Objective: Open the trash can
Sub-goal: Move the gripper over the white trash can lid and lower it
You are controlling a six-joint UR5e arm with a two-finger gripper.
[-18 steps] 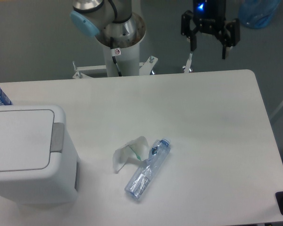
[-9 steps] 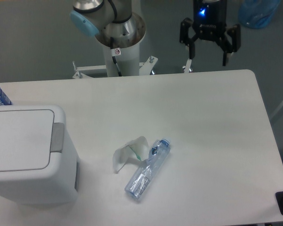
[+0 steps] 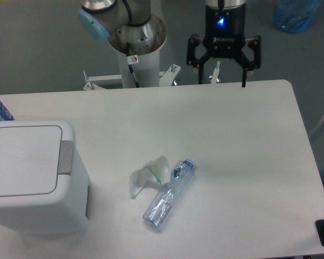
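The large boxy white plastic trash can [image 3: 32, 178] stands at the counter's [image 3: 232, 135] left edge, lid closed, its light grey push tab [image 3: 66, 157] facing right. The black end effector [image 3: 222, 70], released and empty, hangs over the far edge, well apart, up and to the right.

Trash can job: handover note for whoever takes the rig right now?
Gripper: open, empty, up at the table's far edge, well away from the bin.
Trash can: front-left of the table, lid flat and shut, grey push tab on its right side untouched.
Clutter: crushed plastic bottle lying mid-table with a clear plastic scrap beside it, not part of the job.
Done: nothing visible yet.
Left: bring the gripper across to the tab, press it, confirm the lid lifts.
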